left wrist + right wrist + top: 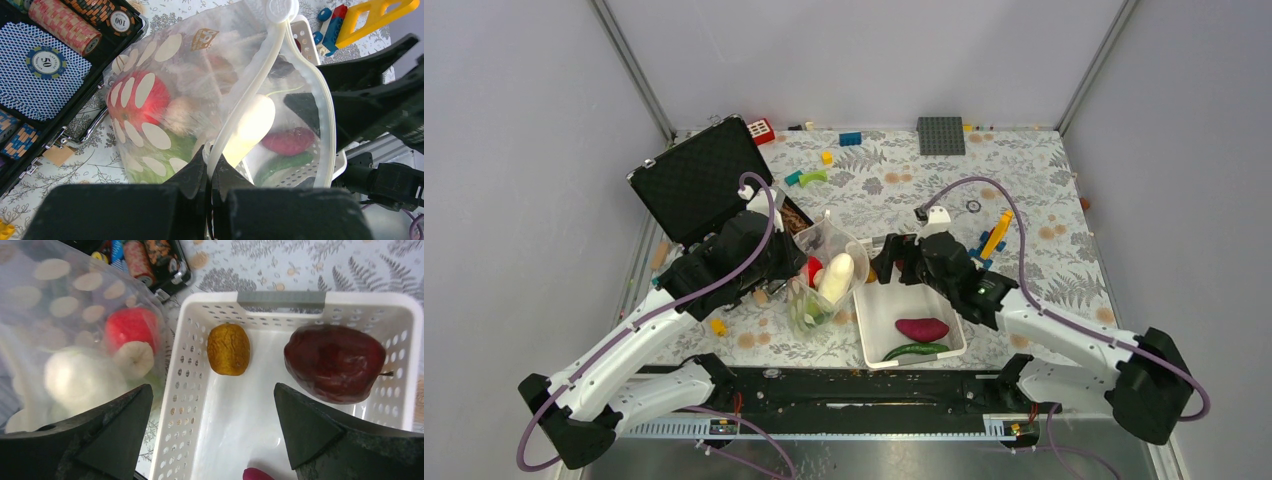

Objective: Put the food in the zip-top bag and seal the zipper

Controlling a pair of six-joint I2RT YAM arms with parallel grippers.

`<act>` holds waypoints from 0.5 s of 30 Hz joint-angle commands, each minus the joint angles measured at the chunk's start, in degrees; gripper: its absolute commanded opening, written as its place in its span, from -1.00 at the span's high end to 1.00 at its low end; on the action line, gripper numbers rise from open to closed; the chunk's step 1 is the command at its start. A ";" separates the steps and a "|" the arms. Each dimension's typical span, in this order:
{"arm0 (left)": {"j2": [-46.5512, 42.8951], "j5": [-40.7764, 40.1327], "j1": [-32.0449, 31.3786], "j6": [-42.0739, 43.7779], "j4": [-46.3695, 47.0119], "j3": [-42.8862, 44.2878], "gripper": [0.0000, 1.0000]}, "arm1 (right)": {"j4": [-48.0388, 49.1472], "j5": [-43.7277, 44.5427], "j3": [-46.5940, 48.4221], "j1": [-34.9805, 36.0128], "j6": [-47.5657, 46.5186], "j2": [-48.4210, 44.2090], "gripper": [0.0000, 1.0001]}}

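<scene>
Gripped the zipper of the bag with the left fingers, shut tight on the white strip near one end of the mouth and holding that mouth up and gaping. Saw through the clear, spotted wall a red tomato, a white radish and a green cabbage low inside the bag. Stood the bag on the desk just left of the white basket, between it and the open black case of poker chips. Hung the right fingers spread wide, gripping nothing, above the far end of the basket and just right of the bag's mouth. Framed between them in the right wrist view, lower down and untouched, the brown oval, and beyond the right-hand finger's tip the dark-red bulb, apart from each other on the basket floor. Found the purple sweet potato and the long green pepper side by side at the basket's near end, away from both sets of fingers. Noted loose toy bricks scattered over the far part of the desk.
</scene>
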 commanded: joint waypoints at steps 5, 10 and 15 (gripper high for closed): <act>-0.44 0.57 0.27 0.52 2.98 -0.51 0.99 | 6.09 1.79 -0.13 -0.57 9.80 9.52 -0.82; -0.58 0.33 0.26 0.56 2.90 -0.61 0.98 | 6.89 0.49 2.36 -0.57 11.76 15.25 -0.69; -0.63 0.26 0.25 0.65 2.90 -0.59 0.99 | 7.21 1.84 4.94 -0.57 13.42 21.04 -0.62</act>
